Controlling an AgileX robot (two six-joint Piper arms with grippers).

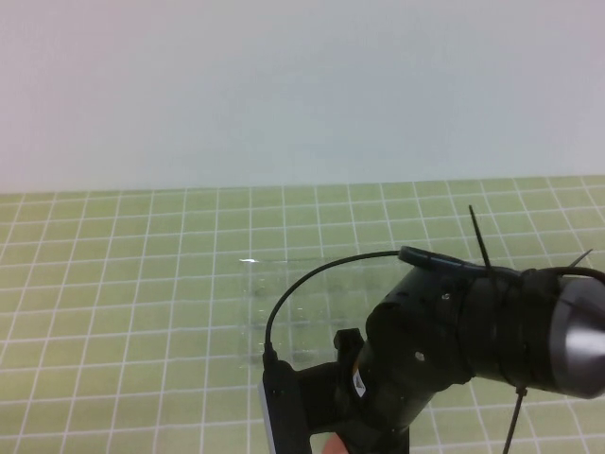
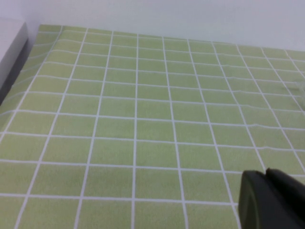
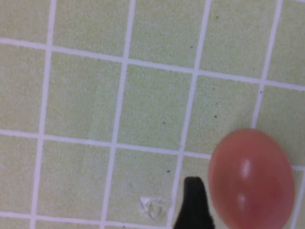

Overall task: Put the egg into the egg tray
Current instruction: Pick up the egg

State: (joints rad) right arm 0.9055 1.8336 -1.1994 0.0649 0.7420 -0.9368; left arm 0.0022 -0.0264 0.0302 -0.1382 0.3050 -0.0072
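Note:
The egg (image 3: 251, 179) is a smooth reddish-orange oval lying on the green checked mat. A sliver of it shows at the bottom edge of the high view (image 1: 332, 445). My right gripper (image 3: 248, 214) hangs over the egg with its jaws spread. One black fingertip (image 3: 193, 202) stands beside the egg, a little apart from it, and the other finger is out of the picture. The clear egg tray (image 1: 274, 303) lies on the mat just beyond the right arm, faint, with a glint on its far edge. My left gripper (image 2: 268, 175) is shut and empty, high over bare mat.
The green checked mat (image 1: 113, 284) covers the table up to a pale wall (image 1: 302, 85). The right arm (image 1: 454, 331) with its cables fills the lower right of the high view. A grey-white edge (image 2: 12, 45) borders the mat in the left wrist view.

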